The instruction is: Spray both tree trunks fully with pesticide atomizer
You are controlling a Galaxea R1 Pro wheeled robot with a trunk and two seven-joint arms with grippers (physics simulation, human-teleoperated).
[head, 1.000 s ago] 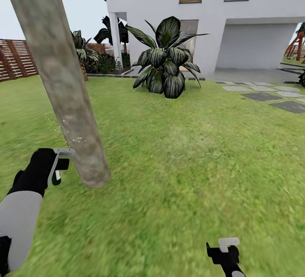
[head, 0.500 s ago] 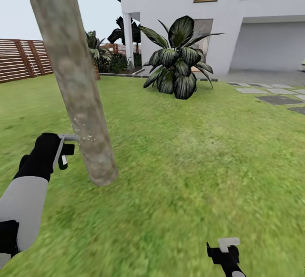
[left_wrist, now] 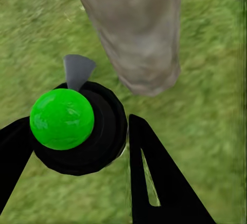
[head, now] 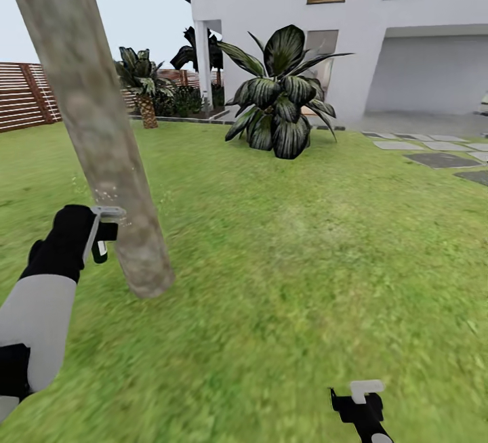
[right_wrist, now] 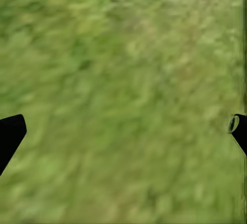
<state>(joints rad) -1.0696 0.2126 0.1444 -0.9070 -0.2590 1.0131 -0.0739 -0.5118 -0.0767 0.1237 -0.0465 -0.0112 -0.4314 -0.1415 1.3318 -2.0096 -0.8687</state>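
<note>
Slight rightward camera drift since half a second ago; spraying goes on at the tree trunk (head: 102, 131).
Left claw (head: 102, 233) grips the pesticide atomizer (left_wrist: 77, 126) just beside the trunk, so white droplets land there; right claw (head: 362, 395) hangs wide, empty, over lawn (head: 305, 260).

Atomizer (left_wrist: 77, 126) clamped in left hand (head: 102, 233), just beside leaning grey-tan trunk (head: 95, 124).
</note>
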